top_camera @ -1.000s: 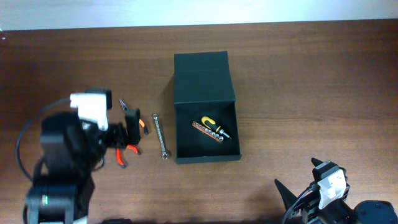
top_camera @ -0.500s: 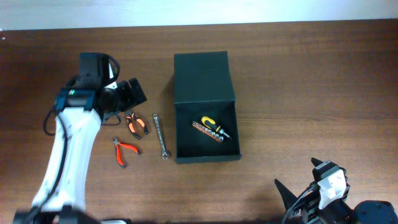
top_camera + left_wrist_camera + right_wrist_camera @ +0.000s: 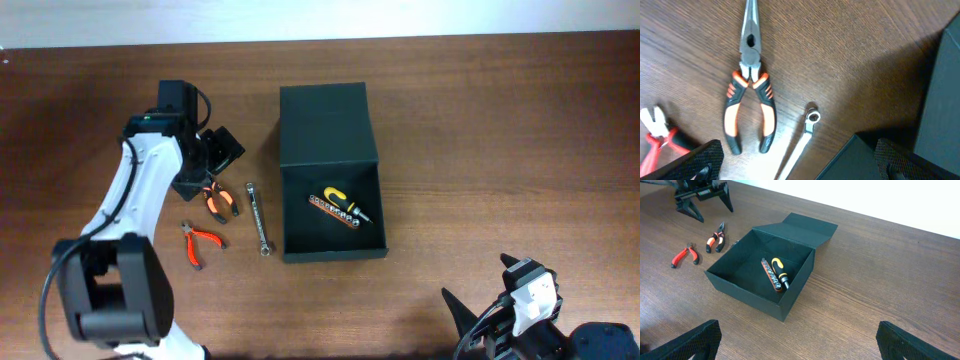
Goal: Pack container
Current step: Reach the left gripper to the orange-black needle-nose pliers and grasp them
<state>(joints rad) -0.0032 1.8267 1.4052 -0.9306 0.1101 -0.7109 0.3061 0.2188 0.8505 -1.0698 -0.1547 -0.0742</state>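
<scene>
The container (image 3: 283,215) is a dark green-black box standing open, its flap lid (image 3: 325,120) laid back. Inside lie a yellow-handled screwdriver and a bit strip (image 3: 338,207). My left gripper (image 3: 208,168) is open and empty, hovering just above the orange-black pliers (image 3: 220,201), left of the container. In the left wrist view those pliers (image 3: 750,95) lie ahead of the open jaws (image 3: 800,169), with a wrench (image 3: 807,131) beside them and the container (image 3: 942,90) at right. My right gripper (image 3: 800,350) is open and empty, in front of the container (image 3: 747,292).
Red pliers (image 3: 203,244) lie below the orange-black ones, and the wrench (image 3: 260,218) lies between the pliers and the container. In the right wrist view the red pliers (image 3: 685,255) and orange-black pliers (image 3: 716,240) lie left of the container.
My left arm has come down and slightly to the right, to a spot over the orange-black pliers. The tools, container and right arm have not moved.
</scene>
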